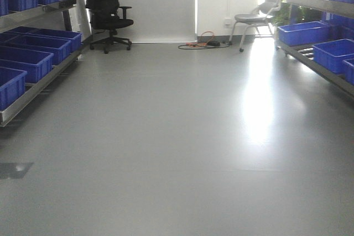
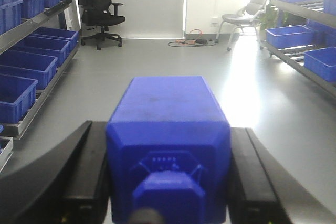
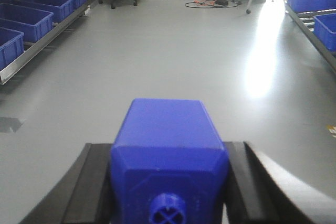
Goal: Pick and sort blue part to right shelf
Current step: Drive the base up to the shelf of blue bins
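A dark blue part (image 2: 168,145), boxy with bevelled edges, sits clamped between the black fingers (image 2: 86,171) of the left gripper (image 2: 168,127). A second blue part (image 3: 168,153), its round nub facing the camera, is held the same way by the right gripper (image 3: 168,145). Both hang above a grey floor (image 1: 177,147), mid-aisle. The right shelf (image 1: 315,3), with steel rails carrying open blue bins (image 1: 303,32), stands well off to the right. This appears to be the carrying step. Next, the base likely must turn toward that shelf and bring a part over a bin.
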